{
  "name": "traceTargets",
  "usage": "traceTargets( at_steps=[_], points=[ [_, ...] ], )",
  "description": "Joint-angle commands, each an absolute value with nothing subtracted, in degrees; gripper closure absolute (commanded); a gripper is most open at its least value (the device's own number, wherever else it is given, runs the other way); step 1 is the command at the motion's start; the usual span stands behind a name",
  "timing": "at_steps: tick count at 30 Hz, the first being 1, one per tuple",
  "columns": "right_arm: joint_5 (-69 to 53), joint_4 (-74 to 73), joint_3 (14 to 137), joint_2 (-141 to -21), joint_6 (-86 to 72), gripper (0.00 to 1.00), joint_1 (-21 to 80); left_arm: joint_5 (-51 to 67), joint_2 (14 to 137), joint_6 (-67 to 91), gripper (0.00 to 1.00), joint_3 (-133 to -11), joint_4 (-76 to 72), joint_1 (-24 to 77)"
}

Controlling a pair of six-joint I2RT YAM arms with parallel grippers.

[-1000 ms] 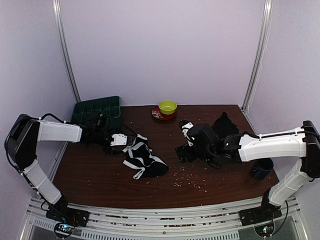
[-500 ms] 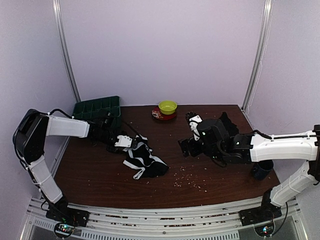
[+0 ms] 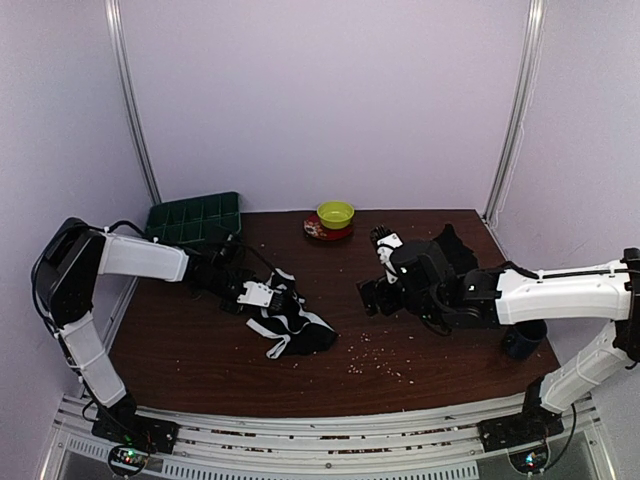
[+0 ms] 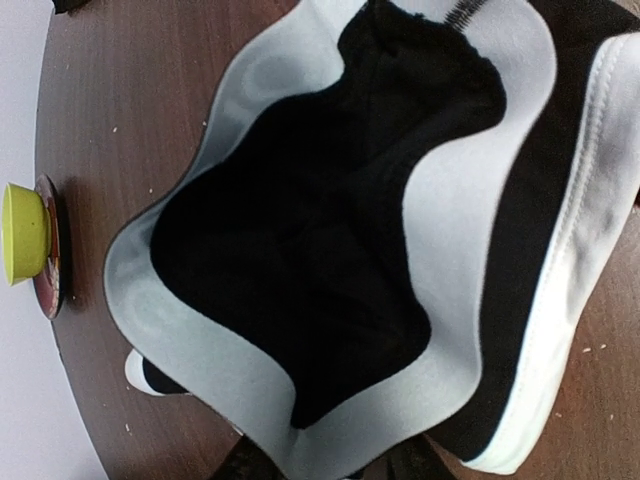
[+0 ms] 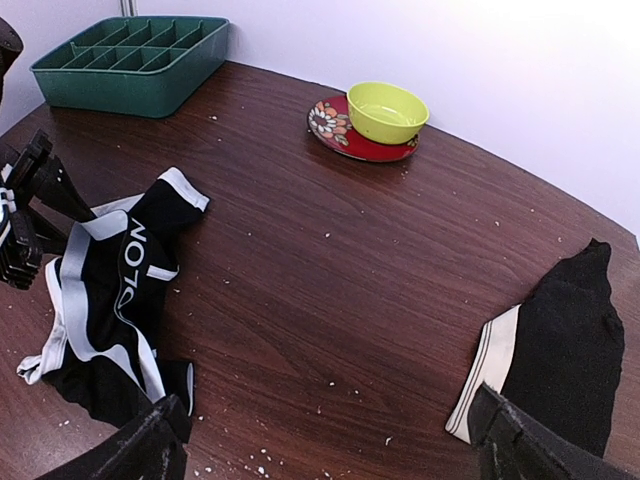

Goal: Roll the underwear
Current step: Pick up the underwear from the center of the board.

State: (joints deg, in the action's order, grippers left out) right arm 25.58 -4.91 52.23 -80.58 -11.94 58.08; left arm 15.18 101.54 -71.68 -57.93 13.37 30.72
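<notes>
The strapped underwear (image 3: 291,325), black with white-edged straps, lies crumpled left of the table's middle; it also shows in the right wrist view (image 5: 112,300). My left gripper (image 3: 263,296) is at its upper left edge. In the left wrist view the fabric (image 4: 300,250) fills the frame and its white band runs down into my left gripper (image 4: 335,462), which is still open around it. The plain underwear (image 3: 448,248), black with one white band, lies at the back right and shows in the right wrist view (image 5: 565,350). My right gripper (image 3: 372,295) hovers open and empty between the two garments (image 5: 330,450).
A green compartment tray (image 3: 195,218) stands at the back left. A yellow-green bowl (image 3: 335,213) sits on a red plate (image 3: 316,231) at the back middle. A dark mug (image 3: 524,337) stands at the right edge. Crumbs (image 3: 375,355) lie scattered at the front middle.
My left gripper has moved right onto the strapped underwear's edge but not yet closed on the white band. My right arm has drawn back a little to the right.
</notes>
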Motion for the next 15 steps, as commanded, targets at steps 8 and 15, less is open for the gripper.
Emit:
traceTargets(
  at_steps=[8,15],
  points=[
    [26.96,-4.55,52.03,-81.11,-11.71,0.00,57.93,12.82,99.15,-70.43,0.86,-58.02,10.98,32.08],
    [26.95,-4.58,52.03,-81.09,-11.69,0.00,57.93,11.65,96.86,-70.78,0.94,-59.49,14.40,32.05]
  ],
)
